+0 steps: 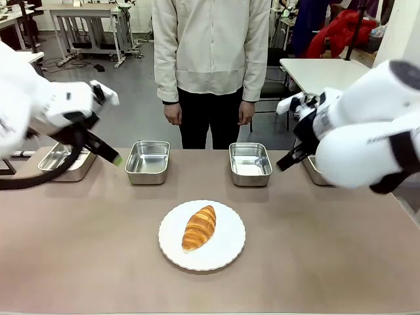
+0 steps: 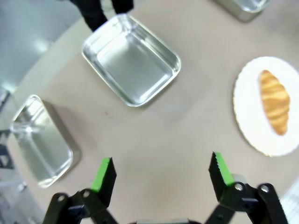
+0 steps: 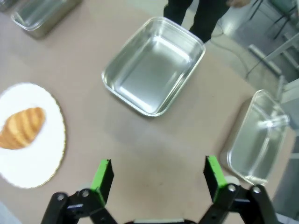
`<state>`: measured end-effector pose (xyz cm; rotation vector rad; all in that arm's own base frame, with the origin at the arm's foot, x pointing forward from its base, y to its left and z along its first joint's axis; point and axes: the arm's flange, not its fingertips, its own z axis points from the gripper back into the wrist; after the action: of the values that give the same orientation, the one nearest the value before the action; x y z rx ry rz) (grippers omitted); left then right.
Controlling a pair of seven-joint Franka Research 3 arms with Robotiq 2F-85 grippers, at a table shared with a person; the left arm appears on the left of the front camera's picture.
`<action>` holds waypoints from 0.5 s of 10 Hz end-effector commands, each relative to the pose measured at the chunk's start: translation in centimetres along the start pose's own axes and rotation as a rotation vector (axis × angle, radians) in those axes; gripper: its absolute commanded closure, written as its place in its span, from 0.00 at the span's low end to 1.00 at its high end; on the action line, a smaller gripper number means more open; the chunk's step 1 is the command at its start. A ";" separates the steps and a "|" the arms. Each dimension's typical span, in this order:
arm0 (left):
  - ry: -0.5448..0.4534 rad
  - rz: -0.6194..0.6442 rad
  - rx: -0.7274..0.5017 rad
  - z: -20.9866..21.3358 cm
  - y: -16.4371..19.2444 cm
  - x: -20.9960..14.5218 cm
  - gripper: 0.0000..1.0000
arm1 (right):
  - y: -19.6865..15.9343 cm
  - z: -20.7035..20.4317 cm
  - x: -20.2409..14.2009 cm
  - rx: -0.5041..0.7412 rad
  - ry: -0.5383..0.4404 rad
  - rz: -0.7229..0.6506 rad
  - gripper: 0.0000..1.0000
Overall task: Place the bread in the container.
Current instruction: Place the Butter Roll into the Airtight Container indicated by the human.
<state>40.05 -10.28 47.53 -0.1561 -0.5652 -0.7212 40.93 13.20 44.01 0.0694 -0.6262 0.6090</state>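
Far as I can tell, nothing's actually been done yet. The bread [image 1: 199, 227] is lying at a slant on the round white plate [image 1: 226, 257] in the lower middle of the front view, and nobody's touching it. Across the upper half of that view there's a row of four shiny steel trays on the table [image 1: 79, 262]. The far-left tray [image 1: 60, 159] is partly behind the left arm. The left-middle tray [image 1: 147, 162] and right-middle tray [image 1: 250, 164] sit either side of centre. The far-right tray [image 1: 312, 170] is mostly hidden by the right arm. All four look empty, and since they're all alike I honestly can't say which one is meant to be the container. The left claw [image 2: 162, 169] hangs over bare table with its fingers spread wide apart and nothing between them. In its own camera the bread is way off at the right edge. Same deal with the right claw [image 3: 159, 169]: spread wide, empty, with the bread over at the left edge of its view, well apart from it. The person [image 1: 210, 59] stands at the top middle with hands down, not joining in. So the whole job is left: reach the plate, grab the bread, carry it to a tray and let go. I'd guess it needs a gentle squeeze, since it looks soft.
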 end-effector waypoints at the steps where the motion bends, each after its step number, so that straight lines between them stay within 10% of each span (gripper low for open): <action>1: 0.060 -0.080 -0.131 3.4 5.1 0.9 0.00 | -5.3 3.9 0.3 0.104 -0.025 0.015 0.00; 5: -0.018 -0.298 -0.341 7.3 15.0 -3.4 0.00 | -12.9 8.9 -2.0 0.245 -0.081 0.057 0.00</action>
<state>43.05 3.24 53.20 -0.3426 -0.4597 -1.0521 41.27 0.61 51.77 0.2497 -0.6289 0.7068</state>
